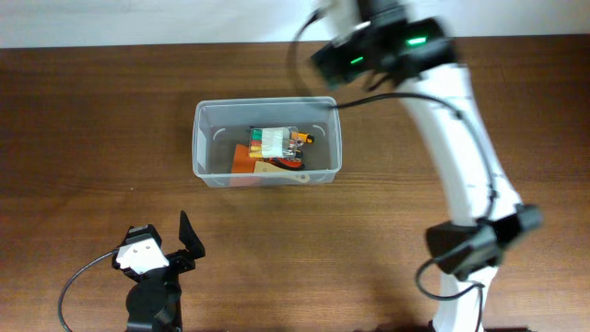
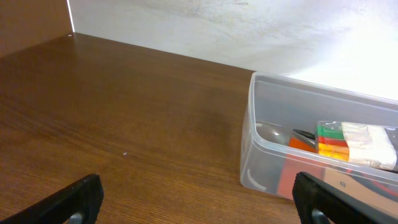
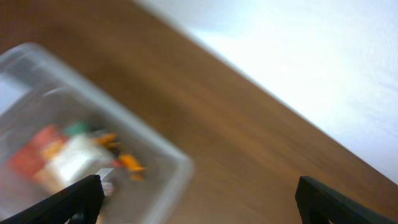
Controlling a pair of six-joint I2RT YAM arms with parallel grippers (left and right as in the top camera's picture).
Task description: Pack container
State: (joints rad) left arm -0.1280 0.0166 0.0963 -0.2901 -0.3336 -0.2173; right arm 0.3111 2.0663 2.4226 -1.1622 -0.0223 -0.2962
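The clear plastic container (image 1: 205, 148) stands on the brown table at the centre back. Inside lie a small white box of coloured bits (image 1: 274, 140), orange-handled tools and a white piece. It also shows in the left wrist view (image 2: 261, 162) and, blurred, in the right wrist view (image 3: 168, 162). My left gripper (image 1: 175, 242) is open and empty, low at the front left, short of the container. My right gripper (image 3: 198, 202) is open and empty, raised above the container's back right corner; in the overhead view the right arm head (image 1: 383, 46) hides its fingers.
The right arm (image 1: 470, 175) reaches from the front right across the table's right side. A white wall (image 2: 249, 25) runs behind the table's back edge. Bare wood (image 1: 92, 138) lies left of the container.
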